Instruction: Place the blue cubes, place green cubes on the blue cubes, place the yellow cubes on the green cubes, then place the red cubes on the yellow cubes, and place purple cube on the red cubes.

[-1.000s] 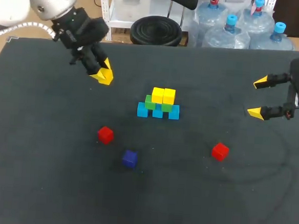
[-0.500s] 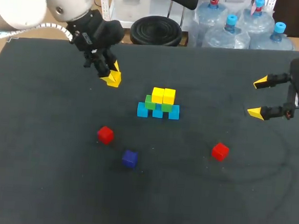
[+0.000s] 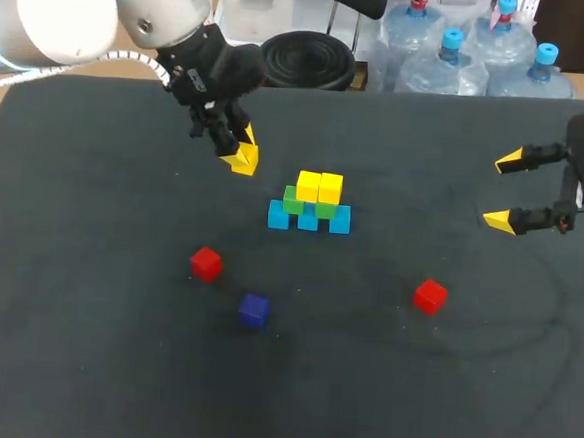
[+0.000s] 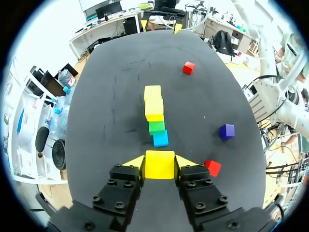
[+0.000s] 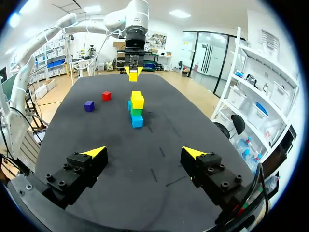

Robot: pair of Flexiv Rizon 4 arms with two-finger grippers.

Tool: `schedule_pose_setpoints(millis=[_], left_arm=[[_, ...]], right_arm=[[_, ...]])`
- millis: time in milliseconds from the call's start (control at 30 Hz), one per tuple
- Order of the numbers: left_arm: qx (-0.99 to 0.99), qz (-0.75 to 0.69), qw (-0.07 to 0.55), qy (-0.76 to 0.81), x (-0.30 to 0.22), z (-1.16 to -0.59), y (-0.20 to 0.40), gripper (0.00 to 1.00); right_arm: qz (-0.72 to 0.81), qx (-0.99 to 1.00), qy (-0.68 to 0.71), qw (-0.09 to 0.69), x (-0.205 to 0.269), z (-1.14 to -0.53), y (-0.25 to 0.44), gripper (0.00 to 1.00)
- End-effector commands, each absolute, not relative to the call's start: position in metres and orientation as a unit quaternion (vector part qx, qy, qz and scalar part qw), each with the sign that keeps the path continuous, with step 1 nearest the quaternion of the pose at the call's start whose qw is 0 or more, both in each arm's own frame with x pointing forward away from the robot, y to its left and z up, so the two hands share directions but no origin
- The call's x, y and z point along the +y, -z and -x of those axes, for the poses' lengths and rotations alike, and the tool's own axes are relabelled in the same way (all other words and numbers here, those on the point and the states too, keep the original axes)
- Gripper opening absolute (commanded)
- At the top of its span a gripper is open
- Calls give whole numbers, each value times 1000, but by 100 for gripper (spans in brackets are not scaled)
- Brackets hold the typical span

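Observation:
My left gripper (image 3: 240, 155) hangs above the table, just left of and behind the stack, shut on a yellow cube (image 4: 159, 164). The stack (image 3: 310, 204) has three blue cubes (image 3: 340, 219) at the bottom, two green cubes (image 3: 293, 200) on them and two yellow cubes (image 3: 319, 187) on top. In the left wrist view the stack (image 4: 154, 116) lies straight ahead of the fingers. One red cube (image 3: 206, 263) and the purple cube (image 3: 254, 310) lie front left, another red cube (image 3: 430, 296) front right. My right gripper (image 3: 504, 191) stands open and holds nothing at the far right.
The black table (image 3: 83, 345) has bare room at the front and on both sides of the stack. From the right wrist view, the stack (image 5: 136, 108) stands well ahead of the open fingers, with the left gripper (image 5: 133, 73) beyond it.
My left arm has moved to the right, toward the stack, carrying the yellow cube. The right arm and the cubes on the table have not moved.

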State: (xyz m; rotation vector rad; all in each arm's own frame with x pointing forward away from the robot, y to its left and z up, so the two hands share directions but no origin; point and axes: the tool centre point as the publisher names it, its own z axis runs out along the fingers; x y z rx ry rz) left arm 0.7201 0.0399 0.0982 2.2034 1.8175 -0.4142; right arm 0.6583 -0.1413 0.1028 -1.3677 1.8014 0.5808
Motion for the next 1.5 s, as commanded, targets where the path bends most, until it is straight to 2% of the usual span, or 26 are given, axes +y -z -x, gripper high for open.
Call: schedule_pose_setpoints(millis=[33,1500], left_arm=[[627,-756,126,139,33,-718,-95,0],[637,-747,130,143,-10,-717,-75,0]], right_arm=[[539,709,-229,393,-141,-659,-102,100],[539,709,-229,393,-141,-659,-102,100]])
